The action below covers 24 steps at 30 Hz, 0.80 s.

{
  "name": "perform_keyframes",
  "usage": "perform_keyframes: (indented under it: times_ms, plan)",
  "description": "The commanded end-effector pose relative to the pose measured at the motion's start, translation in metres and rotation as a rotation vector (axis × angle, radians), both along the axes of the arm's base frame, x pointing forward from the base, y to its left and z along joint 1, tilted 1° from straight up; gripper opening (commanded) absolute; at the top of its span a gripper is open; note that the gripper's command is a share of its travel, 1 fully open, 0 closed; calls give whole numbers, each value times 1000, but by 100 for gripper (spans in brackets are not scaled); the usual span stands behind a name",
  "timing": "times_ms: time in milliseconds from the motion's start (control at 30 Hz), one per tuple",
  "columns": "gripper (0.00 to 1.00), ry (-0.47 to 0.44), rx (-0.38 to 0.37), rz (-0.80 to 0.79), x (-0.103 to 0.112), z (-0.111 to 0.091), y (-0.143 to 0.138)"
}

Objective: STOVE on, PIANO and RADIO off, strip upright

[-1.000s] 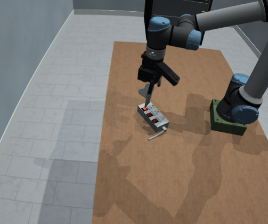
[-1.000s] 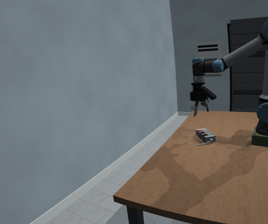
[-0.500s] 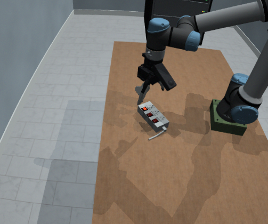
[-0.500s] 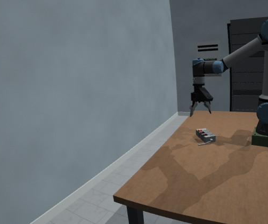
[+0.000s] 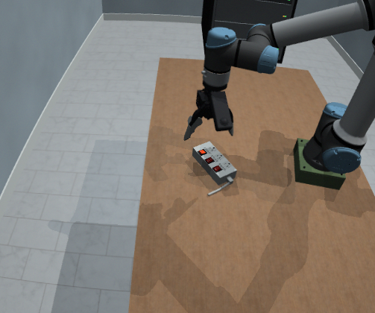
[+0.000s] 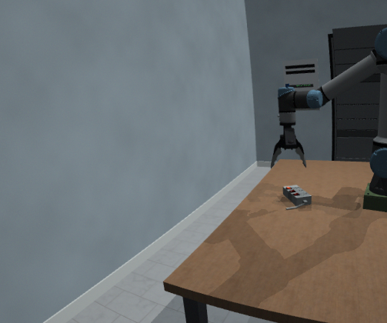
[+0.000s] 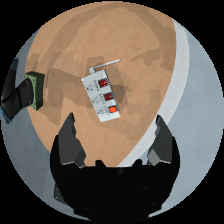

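Note:
A grey power strip [image 5: 214,166] lies flat on the wooden table with its face up, showing three red rocker switches in a row and a short grey cable stub [image 5: 221,187] at its near end. The switch at the far end [image 5: 202,151] glows brighter than the other two. The labels are too small to read. The strip also shows in the exterior view [image 6: 297,195] and in the wrist view [image 7: 102,97]. My gripper [image 5: 209,132] hangs well above the strip's far end, fingers wide open and empty; it also shows in the exterior view [image 6: 288,158] and in the wrist view [image 7: 115,142].
The arm's green base block [image 5: 319,168] stands on the table to the right of the strip. The table's left edge runs close to the strip, with tiled floor below. A dark cabinet [image 6: 356,92] stands behind the table.

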State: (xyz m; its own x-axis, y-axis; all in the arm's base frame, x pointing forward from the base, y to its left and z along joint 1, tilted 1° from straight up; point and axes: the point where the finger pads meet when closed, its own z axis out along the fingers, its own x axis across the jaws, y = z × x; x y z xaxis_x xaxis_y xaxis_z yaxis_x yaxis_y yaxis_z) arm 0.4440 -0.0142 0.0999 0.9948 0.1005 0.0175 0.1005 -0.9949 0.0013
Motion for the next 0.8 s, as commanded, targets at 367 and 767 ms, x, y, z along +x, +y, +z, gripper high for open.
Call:
perform_keyframes:
  times_ms: [367, 767]
  plan:
    - [100, -1, 4, -588, 10, -9, -7]
    - [100, -2, 14, -1134, 16, -18, -18]
